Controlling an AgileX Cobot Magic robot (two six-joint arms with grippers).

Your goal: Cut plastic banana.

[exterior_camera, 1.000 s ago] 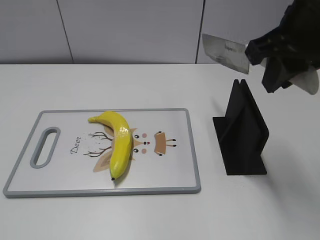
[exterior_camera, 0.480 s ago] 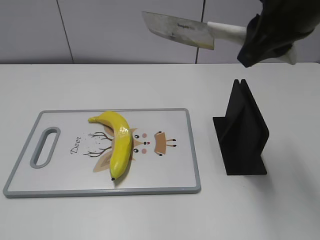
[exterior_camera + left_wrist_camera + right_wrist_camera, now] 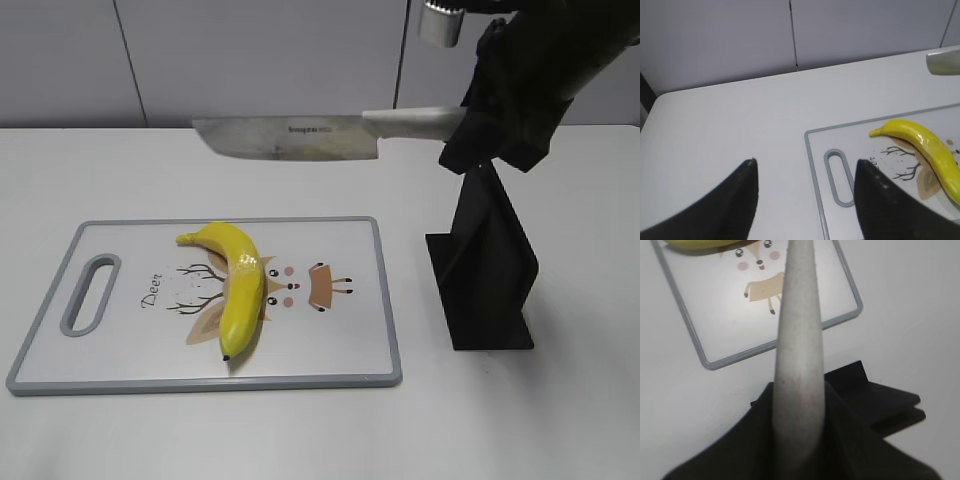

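We see the white table (image 3: 520, 420), and on it the cutting board (image 3: 340, 368) carrying the plastic banana (image 3: 240, 285) near its middle. The right gripper (image 3: 470, 135) has its jaws clamped on the knife (image 3: 300, 138), blade level above the board. The left gripper (image 3: 805, 187) hovers with jaws apart beside the board's handle end.

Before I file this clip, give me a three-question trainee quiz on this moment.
1. True or false: the knife blade touches the banana.
2. What does the right pincer hold? A) banana B) knife handle C) board
3. Fill in: the banana lies on the ___.

Key: 1 false, the blade is in the air above the board. 2 B. 3 board. The left pincer is open and empty.
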